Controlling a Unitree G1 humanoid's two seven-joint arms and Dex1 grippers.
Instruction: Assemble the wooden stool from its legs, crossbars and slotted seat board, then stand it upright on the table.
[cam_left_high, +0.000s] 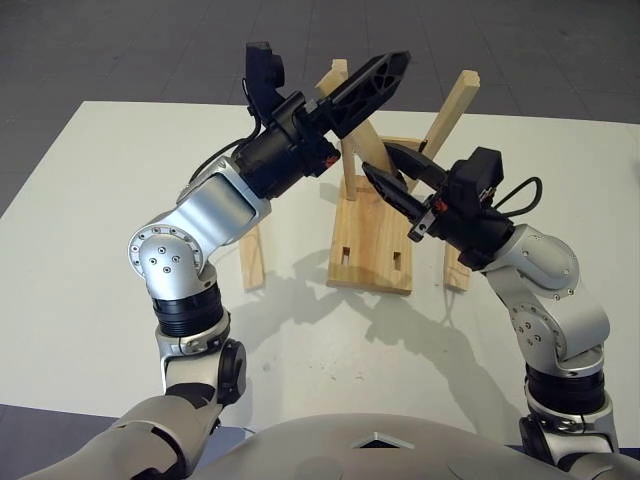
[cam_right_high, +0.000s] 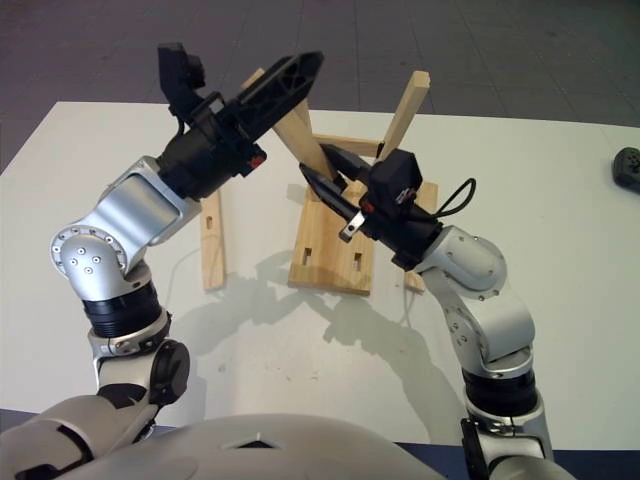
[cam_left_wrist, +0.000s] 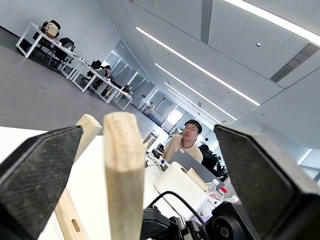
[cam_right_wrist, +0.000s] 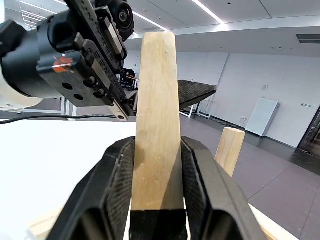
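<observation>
White table (cam_left_high: 120, 180) | leg (cam_right_wrist: 157, 85) slants upward-left (off seat board (cam_left_high: 368, 235)) | right pincer (cam_right_wrist: 157, 145) clamps it | left pincer (cam_left_wrist: 147, 150) wide around.

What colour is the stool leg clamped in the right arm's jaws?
The leg is pale, unpainted wood with faint grain; best seen in the right wrist view.

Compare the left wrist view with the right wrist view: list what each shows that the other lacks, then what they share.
Left wrist view: the left gripper open, its fingers standing apart on either side of a wooden leg without touching it, and a slot in the second leg behind.
Right wrist view: the right gripper shut on that wooden leg, and the left gripper's black body seen from outside.
Both: the wooden leg, the second leg and the white table.
</observation>
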